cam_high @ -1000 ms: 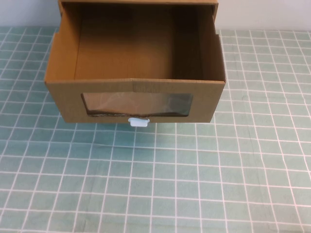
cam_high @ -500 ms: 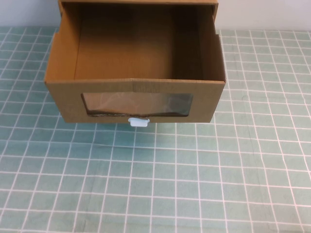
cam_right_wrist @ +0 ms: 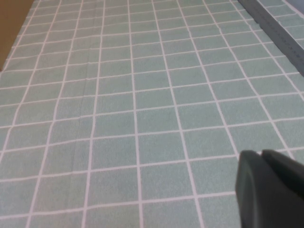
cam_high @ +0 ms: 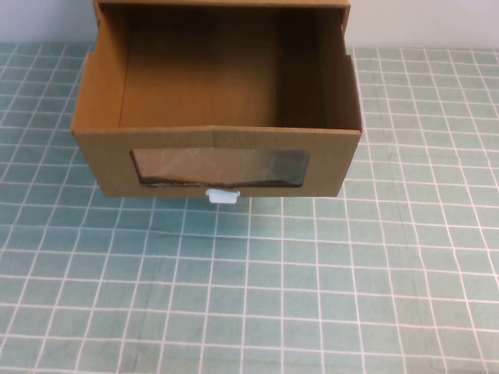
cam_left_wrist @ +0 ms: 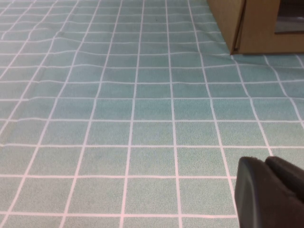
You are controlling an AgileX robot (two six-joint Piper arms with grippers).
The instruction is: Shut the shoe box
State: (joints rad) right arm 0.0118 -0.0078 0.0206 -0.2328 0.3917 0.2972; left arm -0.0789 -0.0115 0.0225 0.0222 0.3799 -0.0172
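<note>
The shoe box (cam_high: 218, 148) is a brown cardboard drawer, pulled out toward me at the back middle of the table, empty inside. Its front has a clear window (cam_high: 221, 167) and a small white pull tab (cam_high: 221, 195) below it. A corner of the box (cam_left_wrist: 251, 23) shows in the left wrist view, far from my left gripper (cam_left_wrist: 266, 164), whose black fingers lie pressed together over the mat. My right gripper (cam_right_wrist: 261, 156) also hovers over bare mat with its fingers together, holding nothing. Neither arm shows in the high view.
A green mat with a white grid (cam_high: 249, 288) covers the table. A grey strip (cam_right_wrist: 275, 28) runs along the mat's edge in the right wrist view. A brown edge of the box (cam_right_wrist: 12, 23) shows there too.
</note>
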